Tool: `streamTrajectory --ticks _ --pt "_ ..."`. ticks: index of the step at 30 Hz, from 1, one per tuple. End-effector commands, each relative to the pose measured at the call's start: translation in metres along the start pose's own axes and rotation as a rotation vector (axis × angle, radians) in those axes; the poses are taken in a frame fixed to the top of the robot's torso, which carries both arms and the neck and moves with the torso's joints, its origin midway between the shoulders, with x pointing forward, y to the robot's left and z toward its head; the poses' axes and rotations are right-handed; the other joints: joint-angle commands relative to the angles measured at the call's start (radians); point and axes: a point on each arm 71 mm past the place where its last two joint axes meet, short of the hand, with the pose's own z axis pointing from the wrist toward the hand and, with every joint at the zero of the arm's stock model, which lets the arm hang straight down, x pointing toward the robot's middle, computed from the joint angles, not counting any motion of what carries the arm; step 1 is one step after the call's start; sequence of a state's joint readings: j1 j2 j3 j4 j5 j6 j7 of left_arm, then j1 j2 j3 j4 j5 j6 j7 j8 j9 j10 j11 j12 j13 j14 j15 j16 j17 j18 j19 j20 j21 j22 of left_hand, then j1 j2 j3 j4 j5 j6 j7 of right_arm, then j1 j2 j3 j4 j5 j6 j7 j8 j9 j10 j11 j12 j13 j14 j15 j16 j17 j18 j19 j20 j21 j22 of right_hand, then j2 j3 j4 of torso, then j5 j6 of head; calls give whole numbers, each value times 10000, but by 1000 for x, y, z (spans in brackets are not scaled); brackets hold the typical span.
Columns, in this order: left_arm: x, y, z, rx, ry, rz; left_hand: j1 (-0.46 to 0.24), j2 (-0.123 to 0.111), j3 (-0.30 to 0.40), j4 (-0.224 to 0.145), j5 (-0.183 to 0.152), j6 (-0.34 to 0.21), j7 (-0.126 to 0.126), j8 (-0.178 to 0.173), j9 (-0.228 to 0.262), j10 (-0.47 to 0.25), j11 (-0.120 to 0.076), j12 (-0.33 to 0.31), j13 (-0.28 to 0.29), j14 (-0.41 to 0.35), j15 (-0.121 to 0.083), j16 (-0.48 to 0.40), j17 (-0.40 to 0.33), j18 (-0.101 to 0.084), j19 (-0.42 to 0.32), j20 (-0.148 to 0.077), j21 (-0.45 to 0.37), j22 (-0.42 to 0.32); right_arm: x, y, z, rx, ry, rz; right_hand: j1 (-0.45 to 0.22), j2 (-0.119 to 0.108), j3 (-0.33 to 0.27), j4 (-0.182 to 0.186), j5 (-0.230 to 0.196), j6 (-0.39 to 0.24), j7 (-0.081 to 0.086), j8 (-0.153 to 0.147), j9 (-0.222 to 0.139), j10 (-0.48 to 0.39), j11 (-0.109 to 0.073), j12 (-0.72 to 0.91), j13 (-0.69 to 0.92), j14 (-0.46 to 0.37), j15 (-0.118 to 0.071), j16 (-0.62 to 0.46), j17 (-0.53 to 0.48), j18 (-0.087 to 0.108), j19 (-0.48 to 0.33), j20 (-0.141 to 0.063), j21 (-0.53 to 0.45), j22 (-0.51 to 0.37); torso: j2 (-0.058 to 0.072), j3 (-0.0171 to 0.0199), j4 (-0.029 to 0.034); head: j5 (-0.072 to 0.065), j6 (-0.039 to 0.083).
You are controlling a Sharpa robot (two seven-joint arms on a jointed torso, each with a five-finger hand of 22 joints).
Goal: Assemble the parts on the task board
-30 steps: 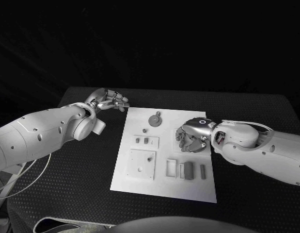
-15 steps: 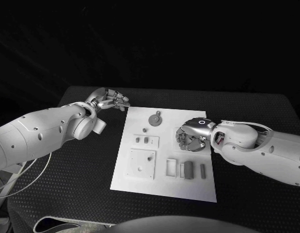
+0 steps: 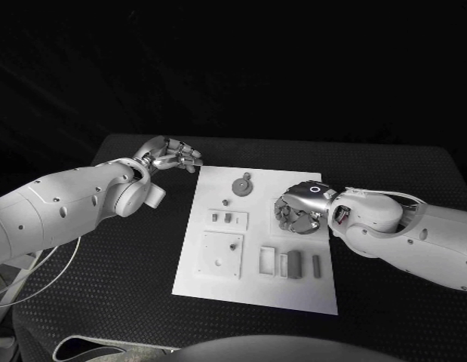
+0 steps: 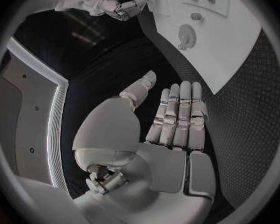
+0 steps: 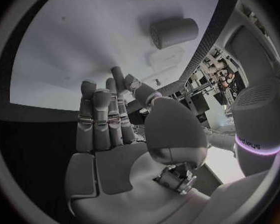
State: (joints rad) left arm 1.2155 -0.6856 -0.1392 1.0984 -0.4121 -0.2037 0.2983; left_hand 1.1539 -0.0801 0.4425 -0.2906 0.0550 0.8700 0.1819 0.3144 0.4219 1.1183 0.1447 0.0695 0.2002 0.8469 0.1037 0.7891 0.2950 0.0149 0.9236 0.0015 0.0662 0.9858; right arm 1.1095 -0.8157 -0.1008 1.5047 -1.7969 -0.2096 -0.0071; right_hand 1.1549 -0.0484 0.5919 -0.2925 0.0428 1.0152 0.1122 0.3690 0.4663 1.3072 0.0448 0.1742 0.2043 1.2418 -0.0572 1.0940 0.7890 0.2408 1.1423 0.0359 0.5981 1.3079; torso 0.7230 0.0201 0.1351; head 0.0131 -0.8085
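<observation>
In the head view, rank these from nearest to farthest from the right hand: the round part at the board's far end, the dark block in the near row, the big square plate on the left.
From the right hand:
1. Round part, toward the task board's far end, and dark block, in the near row, just below the hand: too close to call.
2. Big square plate, on the board's left side, farthest.

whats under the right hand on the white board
The right hand hovers over the task board near its right edge. White board surface shows around it; anything directly beneath the fingers is covered, so a part there cannot be confirmed.
</observation>
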Motion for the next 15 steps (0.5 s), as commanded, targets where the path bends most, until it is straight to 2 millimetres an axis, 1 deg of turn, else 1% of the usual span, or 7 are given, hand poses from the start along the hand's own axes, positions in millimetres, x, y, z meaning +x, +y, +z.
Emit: streamTrajectory --ticks 1,6,9,12,15 --pt "2 -1 0 105 133 -94 -30 94 53 13 43 -14 -46 51 -14 20 -13 16 -14 84 -13 -55 17 152 24 17 14 -19 -4 5 0 -175 -489 107 81 152 -61 -1 68 88 -20 95 103 116 -26 50 28 11 -109 67 37 210 63 -55 87 246 -4 -3 2 23 4" --pt "1 -1 0 97 117 -90 -35 95 53 13 43 -16 -45 51 -15 19 -13 15 -15 87 -13 -59 20 152 24 17 14 -22 -10 7 -3 -176 -774 536 110 171 -62 -4 68 99 -25 105 121 140 -42 51 47 27 -127 94 57 210 88 -78 122 243 -4 -6 -11 62 29" --pt "1 -1 0 99 106 -87 -37 96 53 13 43 -16 -45 51 -16 18 -12 15 -15 87 -13 -62 21 152 25 17 14 -24 -17 9 -3 -225 -944 697 120 176 -62 -5 68 98 -24 106 126 145 -47 50 52 29 -132 100 62 210 93 -85 132 242 -5 -17 -11 105 96" --pt "1 -1 0 96 106 -88 -41 96 53 12 42 -17 -45 51 -16 17 -12 14 -16 89 -13 -65 23 152 25 17 13 -26 -26 12 -3 -320 -1135 903 125 177 -62 -5 68 97 -24 106 129 147 -49 49 55 29 -135 103 64 210 95 -88 137 241 -9 -21 -6 136 119" --pt "1 0 0 89 108 -88 -44 96 53 12 42 -18 -44 50 -17 15 -11 13 -17 90 -13 -69 25 152 25 17 13 -29 -32 18 -1 -486 -1231 1478 132 180 -62 -5 69 96 -23 106 132 148 -51 47 58 29 -138 106 67 210 98 -92 143 240 -2 -23 1 163 106"
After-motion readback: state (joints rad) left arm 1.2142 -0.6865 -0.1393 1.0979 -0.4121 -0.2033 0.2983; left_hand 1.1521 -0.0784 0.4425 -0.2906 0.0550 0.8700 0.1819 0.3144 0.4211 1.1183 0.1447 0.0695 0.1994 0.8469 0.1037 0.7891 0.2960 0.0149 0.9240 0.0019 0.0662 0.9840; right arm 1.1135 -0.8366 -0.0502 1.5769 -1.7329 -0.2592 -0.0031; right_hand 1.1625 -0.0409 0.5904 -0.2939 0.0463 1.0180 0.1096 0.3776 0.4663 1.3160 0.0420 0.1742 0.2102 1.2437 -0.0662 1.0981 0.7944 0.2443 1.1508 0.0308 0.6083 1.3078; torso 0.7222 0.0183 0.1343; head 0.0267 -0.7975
